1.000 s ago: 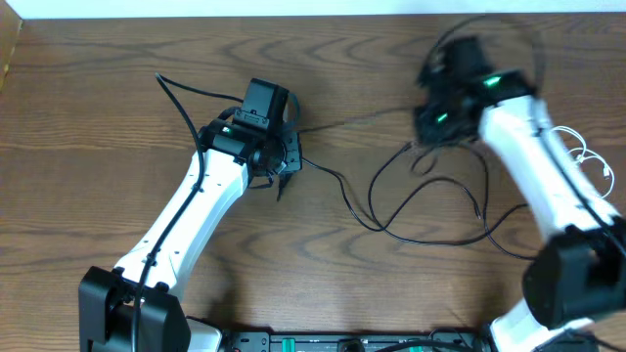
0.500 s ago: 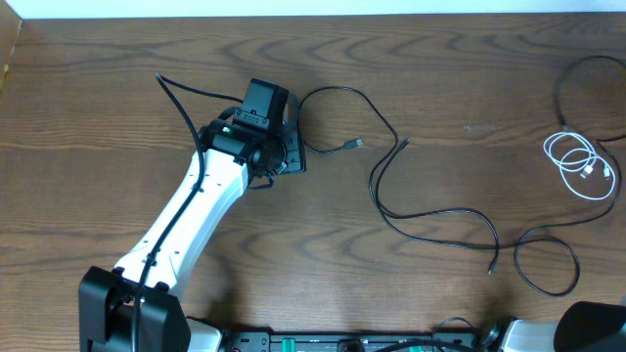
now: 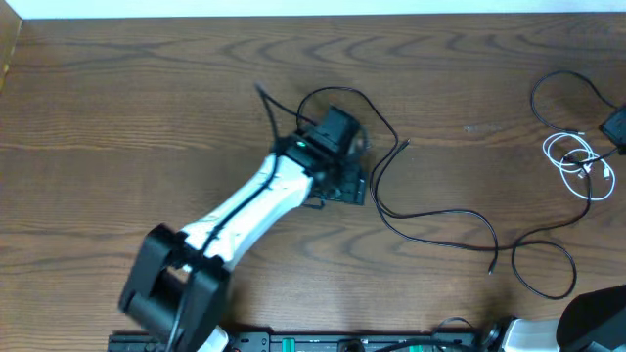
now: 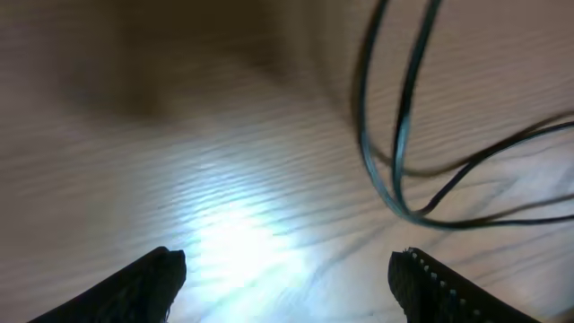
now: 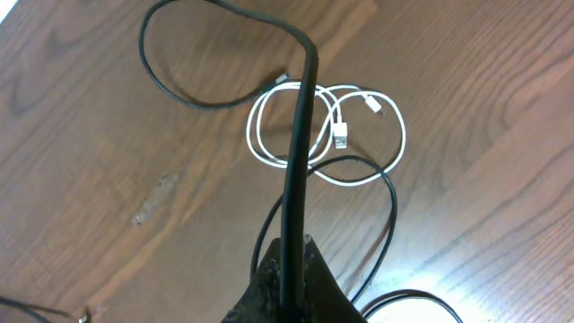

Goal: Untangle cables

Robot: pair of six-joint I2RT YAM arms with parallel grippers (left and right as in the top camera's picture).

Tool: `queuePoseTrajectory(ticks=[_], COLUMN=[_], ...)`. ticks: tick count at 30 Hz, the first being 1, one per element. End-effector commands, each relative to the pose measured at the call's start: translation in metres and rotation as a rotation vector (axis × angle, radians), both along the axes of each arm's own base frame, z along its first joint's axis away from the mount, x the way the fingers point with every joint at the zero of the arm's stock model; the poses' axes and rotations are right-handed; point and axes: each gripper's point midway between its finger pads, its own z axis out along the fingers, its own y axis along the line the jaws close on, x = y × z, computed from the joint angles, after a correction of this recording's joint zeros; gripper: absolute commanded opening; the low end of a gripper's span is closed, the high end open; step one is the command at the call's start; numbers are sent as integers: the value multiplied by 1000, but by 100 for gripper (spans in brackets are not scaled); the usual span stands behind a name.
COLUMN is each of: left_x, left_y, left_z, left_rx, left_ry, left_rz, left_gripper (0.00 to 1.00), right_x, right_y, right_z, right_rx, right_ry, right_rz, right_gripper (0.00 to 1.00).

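Left gripper [image 4: 287, 278]: I see the fingers spread wide with nothing between them, only bare table [image 3: 147, 98] under the tips. From overhead, the left arm [image 3: 245, 210] reaches diagonally toward mid-table and its gripper sits just below a looped black cable [image 3: 337, 90]. The wrist view is blurred. Two black strands [image 4: 401, 126] curve ahead of the fingers on the right side, clear of both tips. I can't tell from that view which cable they belong to.

Right gripper [image 5: 287, 269]: the fingers show as one dark mass closed around the held black cable [image 5: 309, 72]. The tips are hard to separate, so I read that as clamped on it, probably. The cable rises straight out of the grip, then bends left into an open loop lying on the wood. Overhead, this gripper is only a dark block at the far right edge.

The white cord [image 5: 342, 136] is coiled in a few loose loops on the table at far right, plugs inside the coil. In the wrist view the held cable passes across it, and I can't tell whether they touch.

The middle black cable [image 3: 440, 213] lies free on the table between the two grippers. One plug end is near the left gripper, and the cable snakes right and down to its other end. Neither gripper touches it.
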Motion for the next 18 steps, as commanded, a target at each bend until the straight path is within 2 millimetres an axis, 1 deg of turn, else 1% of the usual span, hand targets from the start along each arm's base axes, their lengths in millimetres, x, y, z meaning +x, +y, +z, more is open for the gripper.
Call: queuePoseTrajectory(ticks=[1,4,6,7,8,10,11,12,13,14,15,16,17,18], left_x=[-1,3,8,10,11,12,13,15,17,19,19,19,20,23], left_y=[-33,-64,-78,-81,-80,-77,-77,-75,-70,-60,-58,-58,-57,-54], left_z=[-12,-16,-15,-16,-20,-22,-22,-22,-24,-27,-28,-28,-27,-25], left_rx=[-30,-81,-114,-123,-113,-91,-91,-79,-53,1,11,16,21,27], left_ry=[-29,-92,-132,-141,-141,-148,-148,-158,-168,-181,-183,-186,-196,-205], left_rz=[-72,-123,-139,-142,-138,-131,-131,-124,-113,-99,-99,-112,-131,-123], left_gripper=[78,78,78,78,78,69,67,57,42,21,19,10,8,8], right_x=[1,1,2,2,2,2,2,2,3,2,2,2,2,3], right_y=[2,3,6,6,6,6,6,6,7,8,8,8,8,9], right_z=[-1,-2,-2,-2,-2,-2,-2,-2,-2,-2,-2,-2,-2,-3], right_rx=[10,16,25,28,28,28,28,28,31,34,35,35,35,35], right_ry=[-4,-4,-7,-8,-8,-8,-8,-8,-9,-7,-8,-8,-7,-7], right_rz=[22,25,34,36,36,36,36,37,39,40,41,40,41,43], right_gripper=[1,1,1,1,1,1,1,1,1,1,1,1,1,1])
